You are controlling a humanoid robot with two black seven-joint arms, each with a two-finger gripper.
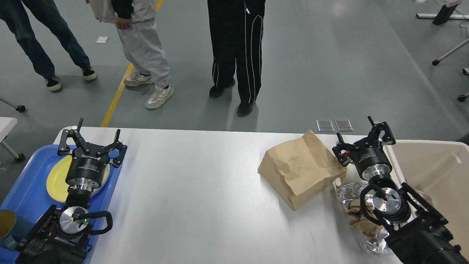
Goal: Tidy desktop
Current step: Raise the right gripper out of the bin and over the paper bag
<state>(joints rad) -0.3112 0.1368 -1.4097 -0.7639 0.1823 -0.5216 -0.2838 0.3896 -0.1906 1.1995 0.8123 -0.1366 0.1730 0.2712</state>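
Note:
The white desktop [198, 190] fills the lower view. A crumpled brown paper bag [298, 168] lies on its right part. To the bag's right, a foil container [350, 192] holds crumpled brown paper [357, 216], and a white paper cup lies between them, mostly hidden. My right gripper [362, 136] is open and empty above a red wrapper [344, 153], which is nearly hidden behind it. My left gripper [91, 137] is open and empty above the yellow plate [55, 178] on the blue tray [29, 183].
A beige bin [432, 172] stands at the desktop's right end. A yellow-lined cup [7, 222] sits on the tray's near left. Three people stand on the grey floor beyond the far edge. A yellow floor line runs at the back left.

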